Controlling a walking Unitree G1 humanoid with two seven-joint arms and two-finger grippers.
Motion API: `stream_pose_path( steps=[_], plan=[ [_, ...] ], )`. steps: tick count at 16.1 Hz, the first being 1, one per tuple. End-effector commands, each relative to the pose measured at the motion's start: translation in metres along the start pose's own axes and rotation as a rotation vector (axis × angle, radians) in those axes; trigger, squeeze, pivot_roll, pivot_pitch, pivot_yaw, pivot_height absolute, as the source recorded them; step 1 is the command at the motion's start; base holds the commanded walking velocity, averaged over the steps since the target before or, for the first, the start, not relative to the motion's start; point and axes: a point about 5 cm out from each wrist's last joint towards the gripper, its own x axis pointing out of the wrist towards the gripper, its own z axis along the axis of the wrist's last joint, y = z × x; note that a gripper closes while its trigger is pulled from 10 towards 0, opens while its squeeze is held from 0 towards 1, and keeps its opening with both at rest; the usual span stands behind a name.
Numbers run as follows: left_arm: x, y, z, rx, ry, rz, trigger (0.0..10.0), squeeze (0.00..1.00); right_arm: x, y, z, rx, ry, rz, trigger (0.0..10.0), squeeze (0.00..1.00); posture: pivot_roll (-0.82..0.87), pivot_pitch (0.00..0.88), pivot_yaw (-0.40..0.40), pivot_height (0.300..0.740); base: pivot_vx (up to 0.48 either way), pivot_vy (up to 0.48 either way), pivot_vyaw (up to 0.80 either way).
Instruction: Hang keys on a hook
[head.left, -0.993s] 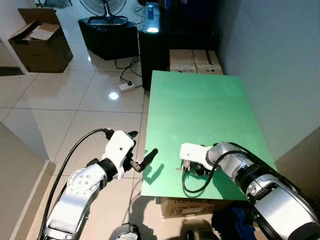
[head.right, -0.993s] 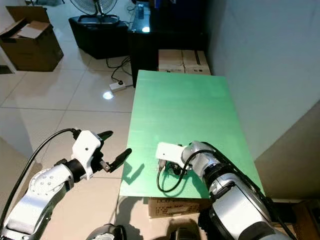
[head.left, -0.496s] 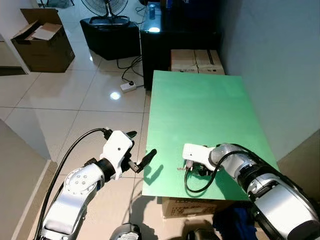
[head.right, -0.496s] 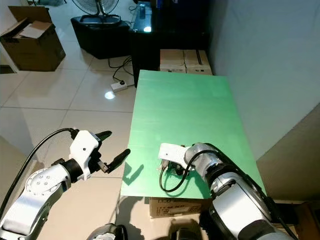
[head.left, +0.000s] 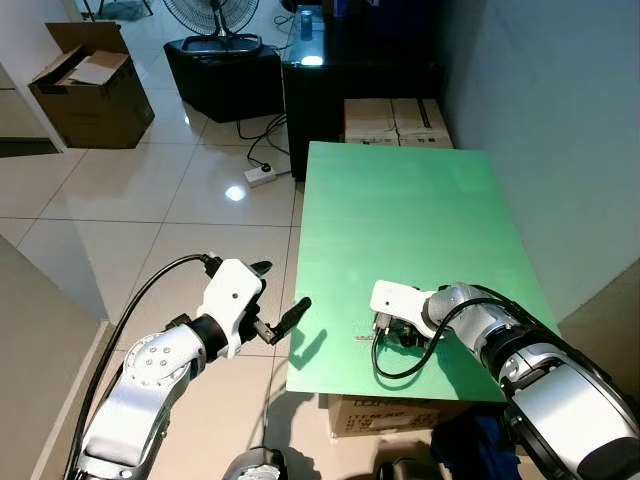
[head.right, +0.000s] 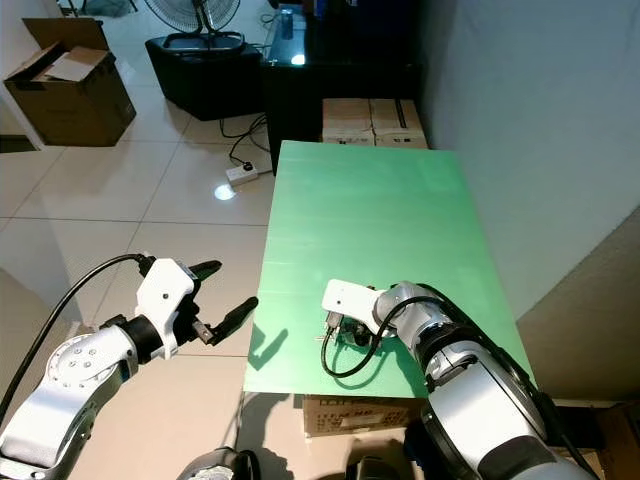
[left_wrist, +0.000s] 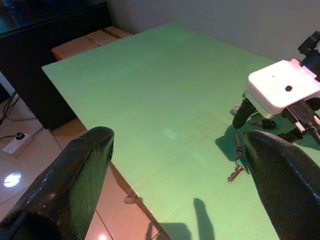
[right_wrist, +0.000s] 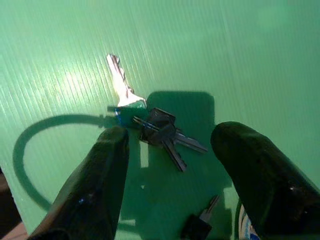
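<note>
The keys (right_wrist: 155, 127) lie flat on the green counter (head.left: 400, 210), near its front edge and towards the robot's side. The bunch spreads out: one silver key (right_wrist: 121, 82) points away from the rest into a bright patch of light, several dark keys fan out from the ring beside it, and another dark key (right_wrist: 200, 222) lies a little apart, closer to the wrist.

The right hand (right_wrist: 167, 165) is lowered over the bunch, its two black fingers spread wide apart. In the right wrist view the keys sit between the fingers but slightly ahead of them; one finger (right_wrist: 95, 185) lies just beside the ring end, the other (right_wrist: 255, 175) stands clear of the key tips. Neither finger can be seen touching the metal. From the head, the white wrist housing (head.left: 395, 299) covers most of the bunch, with a sliver of key showing at its left (head.left: 364, 338). A black cable loops above the counter from the hand back to the arm.

The left hand (head.left: 268, 302) hovers off the counter's left edge above the tiled floor (head.left: 150, 210), fingers apart and holding nothing, aimed towards the counter.

A cardboard box (head.left: 85, 85) and a fan (head.left: 210, 20) stand farther back.
</note>
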Motion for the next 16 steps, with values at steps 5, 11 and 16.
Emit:
stream_pose_path(
  steps=[5, 11, 16],
  plan=[
    [-0.009, 0.0, 0.003, 0.008, 0.008, -0.003, 10.0, 0.0, 0.003, 0.005, -0.001, 0.007, 0.002, 0.005, 1.5, 0.0, 0.03, 0.109, 0.049, 0.74, 0.0, 0.0, 0.0],
    [-0.023, 0.002, 0.004, 0.017, 0.041, -0.008, 10.0, 0.0, 0.004, 0.004, -0.002, 0.025, 0.0, -0.013, 10.0, 0.0, 0.09, 0.154, 0.063, 0.74, 0.0, 0.0, 0.0],
    [-0.025, 0.007, 0.011, 0.031, 0.042, 0.018, 10.0, 0.0, 0.005, 0.005, 0.0, 0.07, -0.014, -0.025, 0.0, 0.0, 0.11, 0.148, 0.053, 0.74, 0.0, 0.0, 0.0]
  ],
)
